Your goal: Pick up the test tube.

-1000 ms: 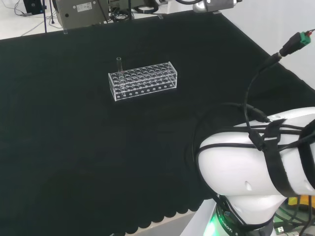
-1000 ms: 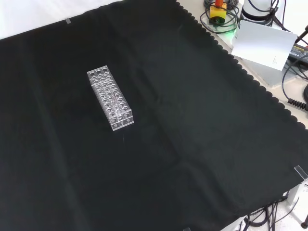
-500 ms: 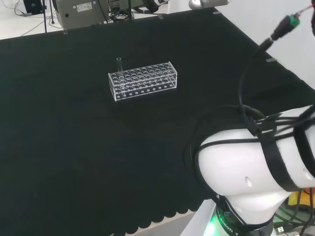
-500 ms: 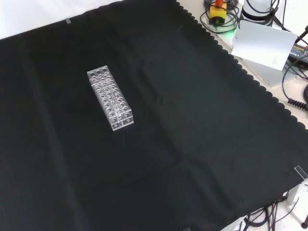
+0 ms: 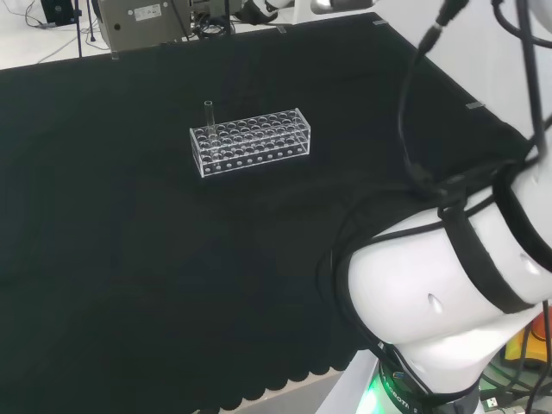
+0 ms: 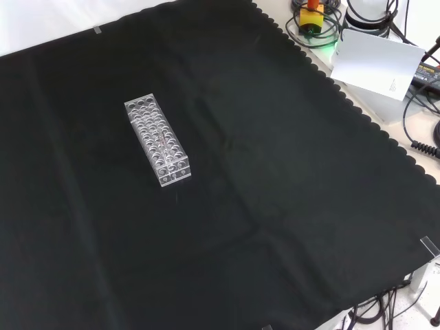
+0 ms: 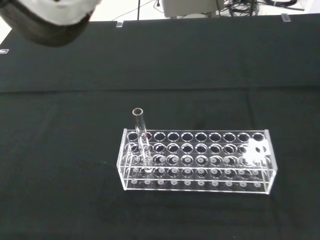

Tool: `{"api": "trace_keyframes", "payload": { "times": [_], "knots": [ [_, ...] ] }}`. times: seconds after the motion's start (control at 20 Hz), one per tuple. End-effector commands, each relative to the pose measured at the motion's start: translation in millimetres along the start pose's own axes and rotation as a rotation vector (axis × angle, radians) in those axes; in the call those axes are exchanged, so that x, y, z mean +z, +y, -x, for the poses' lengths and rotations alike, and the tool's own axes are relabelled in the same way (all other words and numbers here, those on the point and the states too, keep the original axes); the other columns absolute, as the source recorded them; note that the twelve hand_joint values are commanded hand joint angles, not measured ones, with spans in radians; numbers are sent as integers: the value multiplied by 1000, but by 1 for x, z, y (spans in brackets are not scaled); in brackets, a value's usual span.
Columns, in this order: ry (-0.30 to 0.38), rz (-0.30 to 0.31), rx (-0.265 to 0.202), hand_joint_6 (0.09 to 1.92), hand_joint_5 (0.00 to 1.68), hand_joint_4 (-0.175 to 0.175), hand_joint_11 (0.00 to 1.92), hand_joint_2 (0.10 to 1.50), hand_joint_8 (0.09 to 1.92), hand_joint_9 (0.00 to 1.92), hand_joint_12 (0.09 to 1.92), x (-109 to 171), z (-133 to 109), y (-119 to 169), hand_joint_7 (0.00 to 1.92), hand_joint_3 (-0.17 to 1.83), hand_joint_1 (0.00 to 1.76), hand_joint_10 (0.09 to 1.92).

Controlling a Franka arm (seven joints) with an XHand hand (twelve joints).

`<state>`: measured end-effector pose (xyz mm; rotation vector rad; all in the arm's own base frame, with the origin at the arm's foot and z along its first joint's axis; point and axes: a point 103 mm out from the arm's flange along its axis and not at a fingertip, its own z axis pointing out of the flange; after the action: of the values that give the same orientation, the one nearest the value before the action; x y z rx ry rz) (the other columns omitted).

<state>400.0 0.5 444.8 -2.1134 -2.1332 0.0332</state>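
A clear test tube [image 5: 208, 116] stands upright in a hole near the left end of a clear plastic rack [image 5: 250, 142] in the head view. In the wrist view the tube [image 7: 141, 137] rises above the rack [image 7: 197, 160], whose other holes look empty. The rack [image 6: 157, 139] lies left of centre on the black cloth in the front view, where the tube is hard to make out. A blurred black and white part of the hand [image 7: 50, 20] shows in the wrist view, well clear of the rack and touching nothing.
The arm's white links [image 5: 448, 293] and black cables stand at the right of the head view. A white box [image 6: 375, 65] and cables lie past the cloth's scalloped edge in the front view. Grey equipment [image 5: 142, 21] sits behind the bench.
In the head view the arm's links and the cable with the green plug have swung upward and left. Rack and tube have not moved.
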Motion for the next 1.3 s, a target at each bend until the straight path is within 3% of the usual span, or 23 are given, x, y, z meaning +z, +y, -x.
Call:
{"api": "trace_keyframes", "payload": {
  "times": [0.05, 0.3, 0.6, 1.0, 1.3],
  "knots": [
    [7, -15, -72, 108, 349, -117, 345, 686, 890, 323, 1498, 9, -8, 61, 346, 423, 841, 930],
    [-18, -56, -110, 123, 355, -120, 367, 676, 891, 364, 1482, 21, -19, 93, 382, 453, 863, 917],
    [-55, -99, -112, 141, 360, -123, 393, 664, 892, 406, 1464, 48, -32, 122, 415, 479, 879, 907],
    [-72, -170, -127, 227, 376, -128, 445, 631, 875, 481, 1430, 81, -26, 161, 512, 543, 915, 874],
    [-66, -194, -134, 520, 331, -133, 491, 604, 860, 554, 1402, 108, -29, 191, 603, 599, 952, 841]
  ]
}}
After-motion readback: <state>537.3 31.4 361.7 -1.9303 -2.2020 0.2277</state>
